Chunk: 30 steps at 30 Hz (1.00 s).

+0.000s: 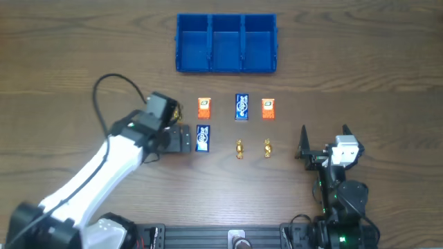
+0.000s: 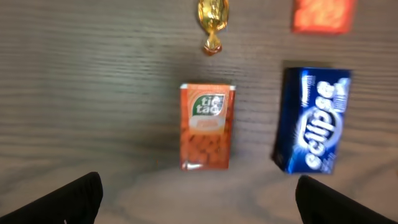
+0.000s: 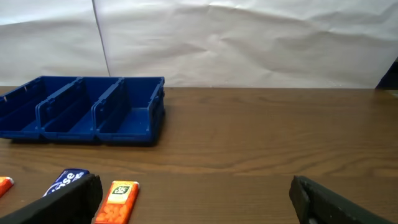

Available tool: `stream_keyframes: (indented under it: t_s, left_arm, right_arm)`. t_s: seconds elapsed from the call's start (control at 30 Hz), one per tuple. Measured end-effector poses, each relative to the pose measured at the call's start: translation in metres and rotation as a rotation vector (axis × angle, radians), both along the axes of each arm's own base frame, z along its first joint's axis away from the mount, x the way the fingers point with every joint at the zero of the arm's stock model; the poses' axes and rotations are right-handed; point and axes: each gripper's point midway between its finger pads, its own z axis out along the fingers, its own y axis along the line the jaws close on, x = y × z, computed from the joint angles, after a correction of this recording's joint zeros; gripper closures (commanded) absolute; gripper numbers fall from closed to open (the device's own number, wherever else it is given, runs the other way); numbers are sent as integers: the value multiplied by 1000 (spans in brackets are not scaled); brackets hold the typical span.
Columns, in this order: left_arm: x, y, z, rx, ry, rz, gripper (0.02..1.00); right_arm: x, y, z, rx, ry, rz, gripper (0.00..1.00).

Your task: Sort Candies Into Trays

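Right in front of the left claw (image 2: 199, 186), opened wide, see the orange mint box (image 2: 207, 127). Looks like the grab step. Next: drop down, squeeze its sides.

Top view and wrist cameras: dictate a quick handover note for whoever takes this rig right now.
Left claw: open, above an orange box, holding nothing.
Right claw: open, empty, right of the candies.
Blue tray: all three compartments empty.
On the table: three orange boxes, two blue packs, three gold candies.
Done: nothing sorted. Left: all eight pieces.
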Motion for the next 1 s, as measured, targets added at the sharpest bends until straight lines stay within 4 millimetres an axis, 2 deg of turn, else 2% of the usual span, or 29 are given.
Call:
stream_keyframes:
  t_s: [0.17,0.4,0.6,0.73,0.83,1.0]
  left_arm:
    - [1,-3,-28,43,59,17,18]
    - [2,1,-44,75,89,36,64]
    - [4,1,-56,87,104,49,288]
    - [7,-1,-56,84,94,43,518]
    - [7,-1,-56,82,90,44,614]
    - [10,-2,-55,82,80,45,704]
  right_arm:
    - [0,0,0,0,0,0,3]
    - [0,0,0,0,0,0,3]
    - [0,0,0,0,0,0,3]
    - [0,0,0,0,0,0,3]
    - [0,0,0,0,0,0,3]
    - [0,0,0,0,0,0,3]
